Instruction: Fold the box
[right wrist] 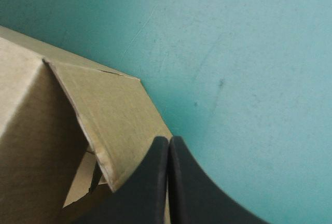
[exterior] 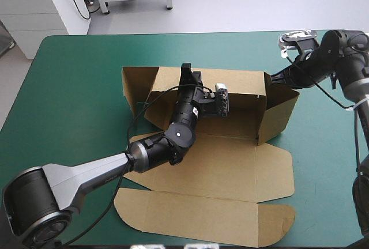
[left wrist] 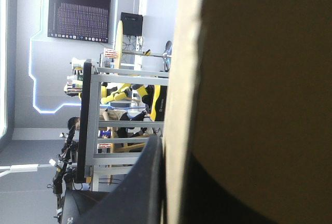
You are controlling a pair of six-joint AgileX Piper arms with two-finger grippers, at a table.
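Observation:
The brown box [exterior: 230,162] lies mid-table with its back wall and right side wall [exterior: 279,108] raised, and its lid [exterior: 202,214] flat toward the near edge. My left gripper [exterior: 187,77] reaches over the box floor to the top of the back wall. In the left wrist view the board's edge [left wrist: 179,79] runs between the black fingers [left wrist: 148,182], which are shut on it. My right gripper [exterior: 274,78] sits at the box's far right corner. Its fingers [right wrist: 155,182] meet in a point, the tip against the edge of a raised flap [right wrist: 104,110].
Bare teal-green cover [exterior: 69,99] stretches to the left of the box and along the far edge. More of it [right wrist: 249,53] lies beside and ahead of the right gripper. A side flap [exterior: 135,85] stands at the box's left end.

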